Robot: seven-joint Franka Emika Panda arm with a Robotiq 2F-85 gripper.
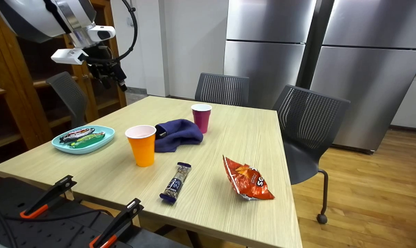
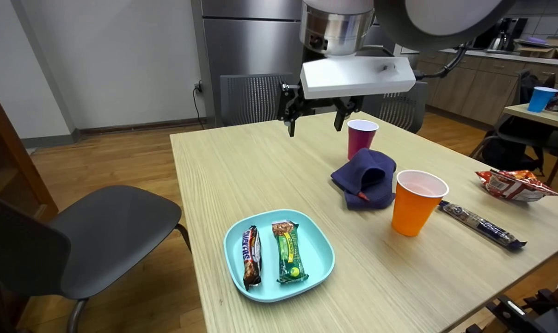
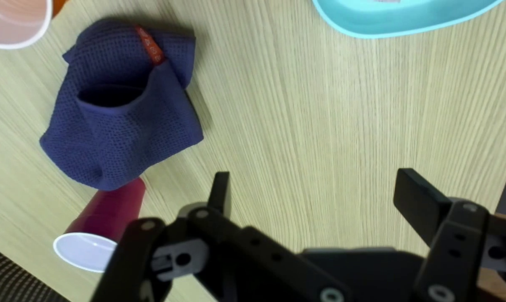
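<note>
An orange cup stands near the navy cloth, a turquoise plate farther from it. The claw hangs spread wide; below it, to one side, are the cloth and, just beside that, a maroon cup.

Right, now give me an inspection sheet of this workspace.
Surface: pale wood-grain table
Main things: crumpled navy cloth, upright magenta plastic cup beside it
Clutter: orange plastic cup; square turquoise plate bearing dark wrapped bar and green wrapped bar; slim navy-ended bar; glossy red snack bag
Gripper: black two-finger gripper, open, holding nothing, above the table
Cables: black cable looped beside the white robot arm
Surroundings: grey plastic chairs, steel refrigerators, brown wooden cabinet
</note>
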